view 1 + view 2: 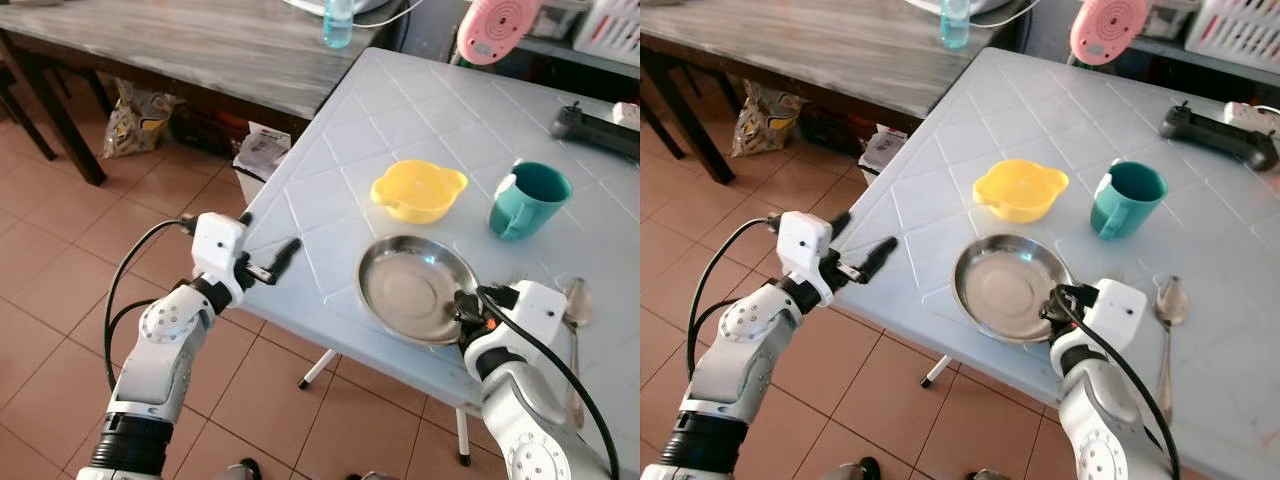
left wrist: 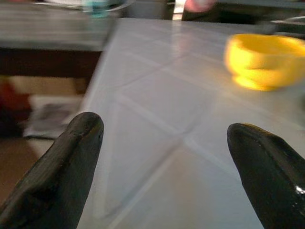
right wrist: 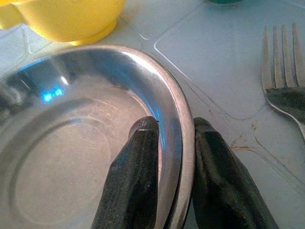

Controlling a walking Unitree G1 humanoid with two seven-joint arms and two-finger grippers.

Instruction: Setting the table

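The right gripper pinches the steel plate's rim near the desk edge; the left gripper hovers spread, empty; the thin rim might slip.

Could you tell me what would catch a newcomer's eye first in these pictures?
First, the right claw pinching the near rim of the steel plate on the pale table, one finger inside the rim and one outside. Just beyond the plate stand a bright yellow bowl and, to its right, a teal mug. The left claw hangs open at the table's left edge, holding nothing.
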